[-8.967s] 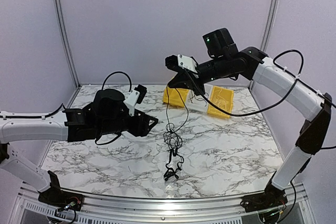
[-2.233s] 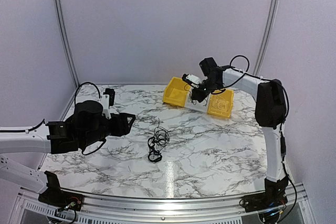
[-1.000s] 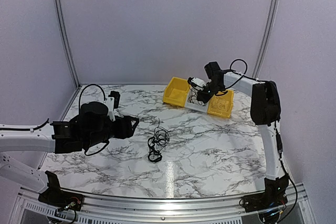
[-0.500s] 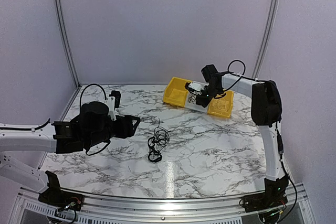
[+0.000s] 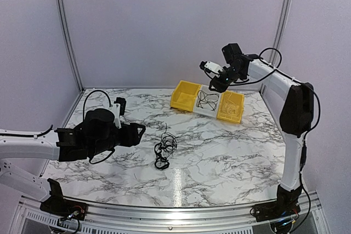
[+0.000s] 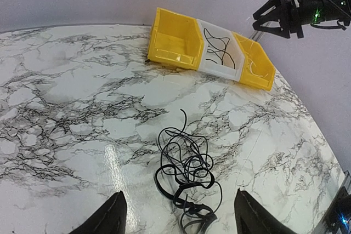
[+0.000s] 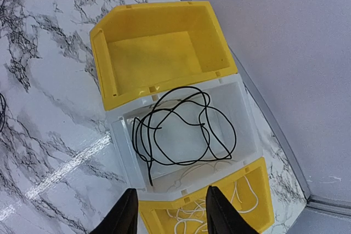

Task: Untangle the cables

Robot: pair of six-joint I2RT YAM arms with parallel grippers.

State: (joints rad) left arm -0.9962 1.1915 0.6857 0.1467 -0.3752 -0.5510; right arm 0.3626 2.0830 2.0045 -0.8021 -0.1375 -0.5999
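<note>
A hand-sized tangle of thin black cables [image 5: 163, 150] lies on the marble table [image 5: 230, 157], also seen in the left wrist view [image 6: 185, 169]. My left gripper [image 5: 140, 130] hovers open just left of it, fingers well apart [image 6: 180, 193] with the tangle framed between them, not touching. One separate black cable [image 7: 181, 127] lies looped in the white bin [image 7: 123, 152]. My right gripper [image 7: 170, 190] is open and empty, raised above the bins [image 5: 213, 75].
Three bins stand in a row at the back: an empty yellow bin [image 7: 153, 53], the white one, and a yellow bin [image 7: 258, 190] holding thin white cable [image 7: 233, 215]. The back wall runs close behind them.
My right gripper opened, left the black cable in the white bin and rose up and back from it. The left arm and the tangle shifted a little.
</note>
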